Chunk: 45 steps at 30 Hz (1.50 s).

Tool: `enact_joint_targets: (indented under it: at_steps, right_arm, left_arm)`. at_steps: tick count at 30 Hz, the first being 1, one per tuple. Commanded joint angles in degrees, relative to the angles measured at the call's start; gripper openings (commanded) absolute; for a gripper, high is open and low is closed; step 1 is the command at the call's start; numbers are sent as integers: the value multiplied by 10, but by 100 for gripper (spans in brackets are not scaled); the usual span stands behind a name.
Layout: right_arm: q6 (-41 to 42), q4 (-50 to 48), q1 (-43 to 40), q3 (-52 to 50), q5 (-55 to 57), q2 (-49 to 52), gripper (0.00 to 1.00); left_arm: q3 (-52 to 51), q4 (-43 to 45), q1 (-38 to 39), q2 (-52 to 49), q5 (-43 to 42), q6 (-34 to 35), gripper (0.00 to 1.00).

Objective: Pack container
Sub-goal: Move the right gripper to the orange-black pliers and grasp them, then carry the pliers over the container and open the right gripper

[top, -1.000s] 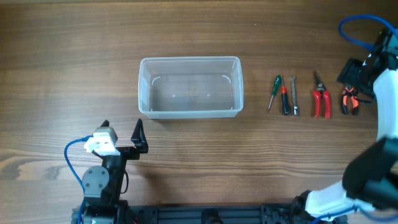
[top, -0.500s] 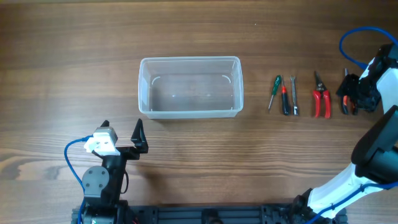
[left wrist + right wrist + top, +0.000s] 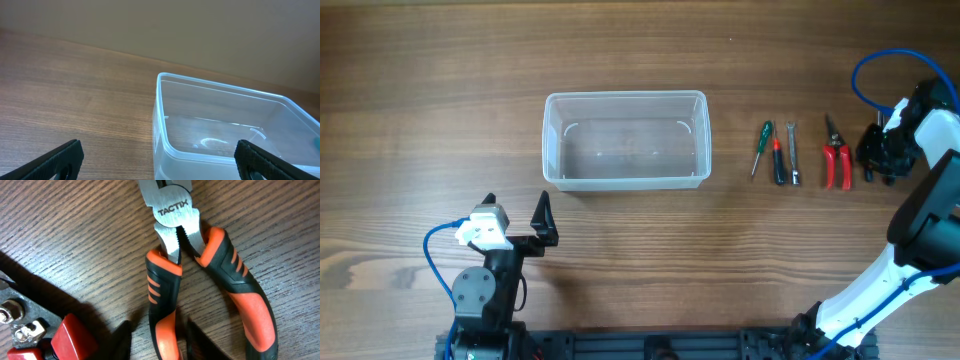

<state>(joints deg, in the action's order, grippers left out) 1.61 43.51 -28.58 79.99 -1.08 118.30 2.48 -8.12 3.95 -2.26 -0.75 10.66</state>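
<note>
Container (image 3: pixel 625 96) unmoved; right pincer (image 3: pixel 157 344) lower over pliers (image 3: pixel 172 215)

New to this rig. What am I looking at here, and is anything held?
Two robot arms stand at a wooden table. One picture looks straight down; the other two come from cameras on each wrist. A clear, empty tub sits mid-table. Beside it, in a row, lie a green screwdriver, a red screwdriver, a grey metal tool, red cutters and orange-black pliers. The left hand is open, near the tub, holding nothing. The right hand is closing, straddling one pliers handle, not gripping yet.
</note>
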Motion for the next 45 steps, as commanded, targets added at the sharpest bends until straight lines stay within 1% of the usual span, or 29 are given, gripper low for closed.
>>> enact_joint_targets:
  at_steps: [1,2,3,6,9,12,15,17,18,19,21,23,25,26,29,31,32,36,39,40,45]
  right_arm:
    - [8,2,1,-2,-7,19,30]
    - [17,4,1,-2,-1,19,31]
    - [18,7,1,-2,0,18,29]
    - [19,31,1,10,2,8,18]
    - [37,49,1,33,12,-22,14]
    - [61,66,3,70,12,-86,11]
    - [61,66,20,97,-10,-171,10]
    - [61,66,43,111,-45,-233,8]
    - [60,65,64,115,-81,-268,4]
    - [59,62,83,116,-107,-292,4]
    - [59,58,141,116,-150,-335,4]
    - [52,59,216,116,-157,-353,4]
    - [-47,68,342,114,-155,-343,4]
    - [-73,70,379,114,-152,-333,4]
    - [-146,66,465,114,-147,-290,4]
    - [-197,57,505,114,-134,-249,4]
    - [-241,49,522,114,-133,-218,5]
    - [-347,39,538,114,-125,-117,5]
    - [-356,46,538,114,-82,-54,4]
    - [-381,52,538,114,-64,-35,4]
    - [-452,49,537,114,24,5,4]
  left_arm:
    - [-3,0,-3,3,2,7,100]
    - [-3,0,-3,2,2,7,100]
    - [-3,0,-3,2,2,7,100]
    - [-3,0,-3,3,2,7,100]
    - [-3,0,-3,2,2,7,100]
    - [-3,0,-3,3,2,7,100]
    - [-3,0,-3,3,2,7,100]
    - [-3,0,-3,3,2,7,100]
    - [-3,0,-3,3,2,7,100]
    - [-3,0,-3,3,2,7,100]
    - [-3,0,-3,2,2,7,100]
    - [-3,0,-3,3,2,7,100]
    - [-3,0,-3,2,2,7,100]
    - [-3,0,-3,2,2,7,100]
    - [-3,0,-3,3,2,7,100]
    - [-3,0,-3,3,2,7,100]
    - [-3,0,-3,2,2,7,100]
    - [-3,0,-3,3,2,7,100]
    - [-3,0,-3,2,2,7,100]
    - [-3,0,-3,3,2,7,100]
    - [-3,0,-3,2,2,7,100]
